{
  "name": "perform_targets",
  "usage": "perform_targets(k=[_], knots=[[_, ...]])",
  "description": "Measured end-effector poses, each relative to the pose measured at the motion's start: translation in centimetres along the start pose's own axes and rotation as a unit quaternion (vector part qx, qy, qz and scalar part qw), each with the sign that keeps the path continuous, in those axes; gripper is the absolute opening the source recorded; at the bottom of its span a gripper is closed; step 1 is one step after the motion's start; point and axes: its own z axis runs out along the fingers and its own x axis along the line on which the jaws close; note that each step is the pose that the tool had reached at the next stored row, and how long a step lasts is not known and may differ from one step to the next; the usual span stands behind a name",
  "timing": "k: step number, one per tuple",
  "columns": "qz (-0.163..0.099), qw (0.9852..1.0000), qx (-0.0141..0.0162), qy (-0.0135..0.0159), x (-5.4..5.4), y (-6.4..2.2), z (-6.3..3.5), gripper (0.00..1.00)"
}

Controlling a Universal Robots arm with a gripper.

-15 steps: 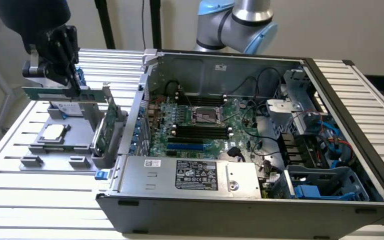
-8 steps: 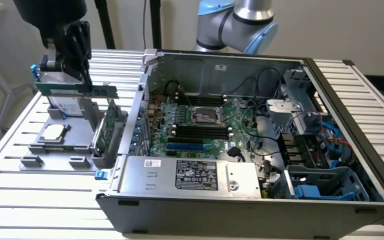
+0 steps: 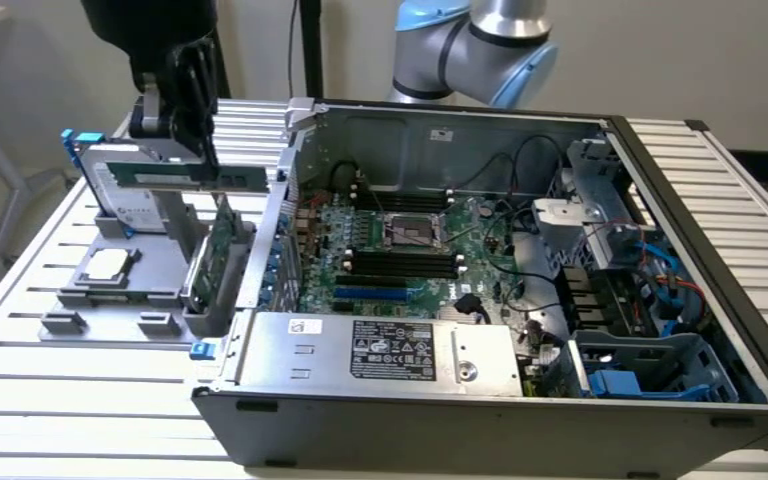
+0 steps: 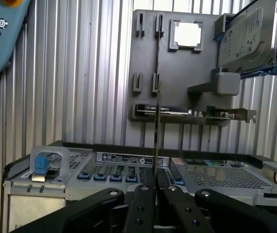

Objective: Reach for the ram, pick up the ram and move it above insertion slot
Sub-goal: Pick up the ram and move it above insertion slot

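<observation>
One open computer case (image 3: 704, 300) fills the middle of the exterior view. At about ten o'clock from it stands one grey holder tray (image 3: 91, 290), carrying one processor chip (image 3: 108, 263). Above the tray, the claw (image 3: 197, 150) is clenched on the one ram (image 3: 177, 177) (held level, lifted off the tray).

Light: even, soft and fairly bright in both views; no single source can be told.
Shadows: faint on the slatted table (image 3: 77, 370); deeper inside the computer case (image 3: 491, 250), under its rear wall.
Glare: the pale square chip (image 4: 187, 34) on the grey tray (image 4: 148, 87) is washed out white.
Focus: the gripper (image 4: 155, 187) is slightly soft at close range; the tray beyond it is sharper.
Colour: muted, greyish.
</observation>
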Motion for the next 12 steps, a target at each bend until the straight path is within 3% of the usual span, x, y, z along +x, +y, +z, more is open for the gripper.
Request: perform_targets(k=[12], knots=[[0.0,1.0,0.0003,-0.0061,-0.4,-4.37,-0.13,0.13]])
